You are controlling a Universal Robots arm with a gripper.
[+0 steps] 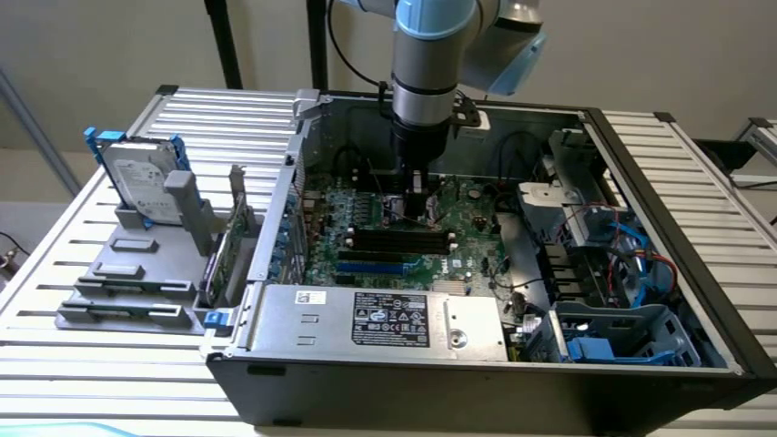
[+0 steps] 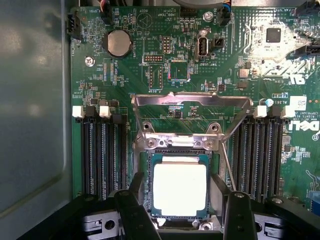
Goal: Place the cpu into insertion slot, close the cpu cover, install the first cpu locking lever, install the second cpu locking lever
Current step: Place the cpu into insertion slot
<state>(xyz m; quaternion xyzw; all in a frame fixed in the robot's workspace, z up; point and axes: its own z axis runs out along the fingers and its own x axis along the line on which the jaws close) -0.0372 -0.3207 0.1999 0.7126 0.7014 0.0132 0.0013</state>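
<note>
Your exterior camera sits high up and off the arm (image 1: 425, 64), set some way back, and looks steeply down into the open computer case (image 1: 486, 391) on the slatted table (image 1: 73, 364). Your wrist camera rides on the arm and faces straight down, close over the chip (image 2: 180, 187) on the green board (image 2: 130, 75). Both views take in the middle of that board and its black memory slots (image 2: 102, 150).

The tabletop (image 1: 85, 360) is a silver surface of long metal slats running crosswise. An open black computer case (image 1: 486, 393) lies on its side on it, taking up the middle and most of the exterior view's right. Just beside the case, on the exterior view's left, a grey plastic rack (image 1: 127, 278) sits flat on the slats. Bare slats show around the rack and along the case's near side.
</note>
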